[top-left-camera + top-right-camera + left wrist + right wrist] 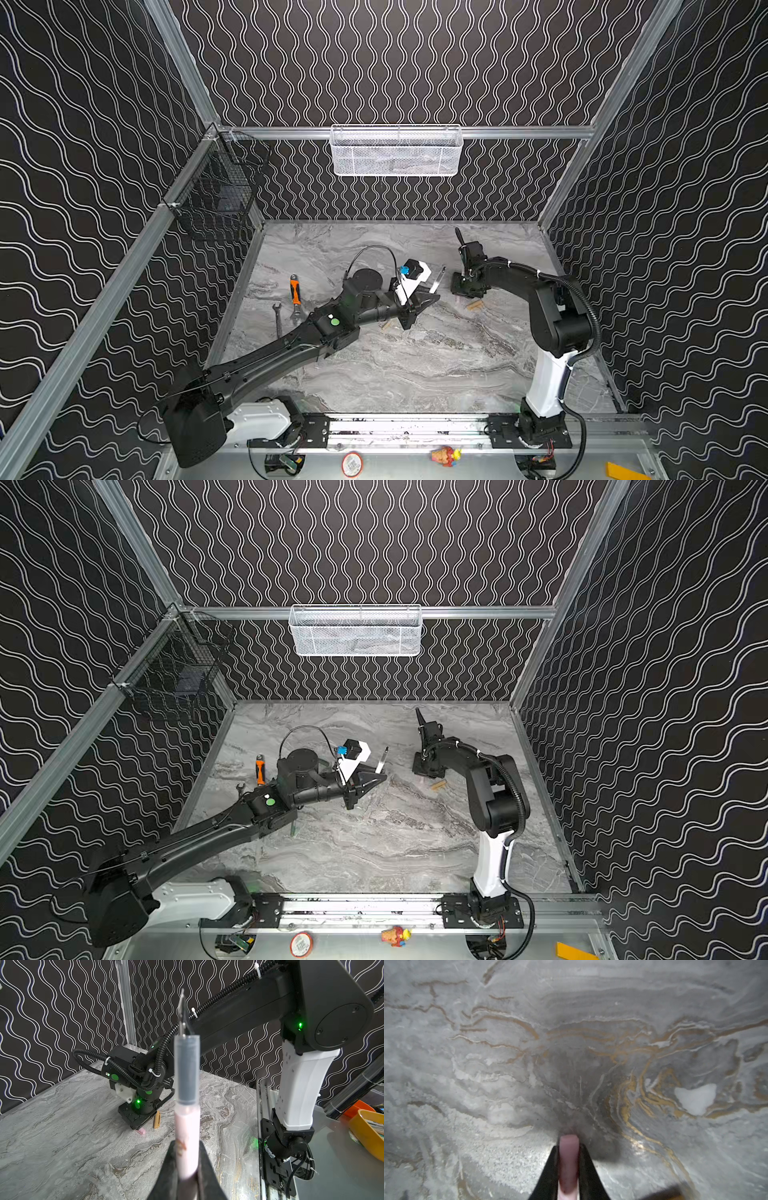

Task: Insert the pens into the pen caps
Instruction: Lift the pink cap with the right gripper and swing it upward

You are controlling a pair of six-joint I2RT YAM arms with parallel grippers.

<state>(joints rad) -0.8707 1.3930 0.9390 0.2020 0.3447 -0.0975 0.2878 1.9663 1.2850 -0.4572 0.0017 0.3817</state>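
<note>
My left gripper (pixel 186 1145) is shut on the barrel of a pale pink pen (pixel 187 1124), which it holds above the table. The pen's dark tip (pixel 182 1012) points away from the gripper. In both top views the pen (pixel 436 281) (pixel 381 761) sticks up and back from the gripper (pixel 430 297). My right gripper (pixel 569 1147) is down at the marble table (pixel 488 1064), shut on a pale pink pen cap (pixel 569 1159). The cap's end (pixel 141 1131) shows under the gripper (pixel 467 289). A tan cap (pixel 475 305) (pixel 156 1119) lies beside it.
An orange-handled tool (pixel 295 291) and a wrench (pixel 277 318) lie at the left of the table. A small pale piece (pixel 386 325) lies under my left gripper. A white mesh basket (pixel 397 151) hangs on the back wall and a black wire basket (pixel 216 195) hangs on the left wall.
</note>
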